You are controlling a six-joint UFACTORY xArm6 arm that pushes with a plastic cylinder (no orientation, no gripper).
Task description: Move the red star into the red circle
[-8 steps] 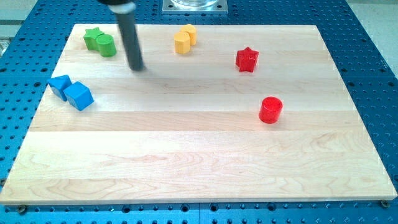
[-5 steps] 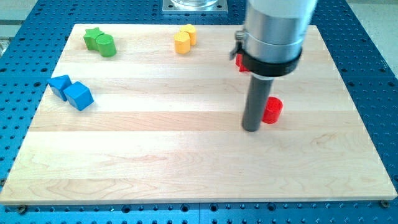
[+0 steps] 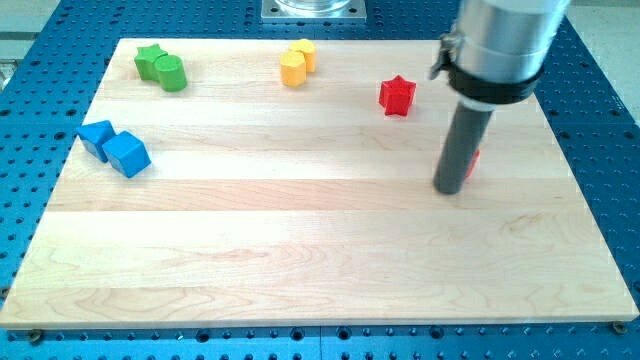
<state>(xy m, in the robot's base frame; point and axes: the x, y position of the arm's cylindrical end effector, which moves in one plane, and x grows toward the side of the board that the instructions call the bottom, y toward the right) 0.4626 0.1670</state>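
Note:
The red star [image 3: 397, 95] sits on the wooden board [image 3: 300, 240] at the upper right. The red circle [image 3: 471, 164] lies below and right of it; my rod hides nearly all of it, only a red sliver shows at the rod's right edge. My tip [image 3: 449, 189] rests on the board right in front of the red circle, well below and right of the red star and apart from it.
A green star [image 3: 150, 58] and green cylinder [image 3: 171, 73] sit at the upper left. Two yellow blocks [image 3: 296, 62] sit at the top middle. Two blue blocks [image 3: 115, 146] sit at the left edge.
My tip swept from the upper left across the board to the red circle, then shifted a little further right, now covering most of the circle. The red circle has moved a little to the right; the other blocks have not visibly moved.

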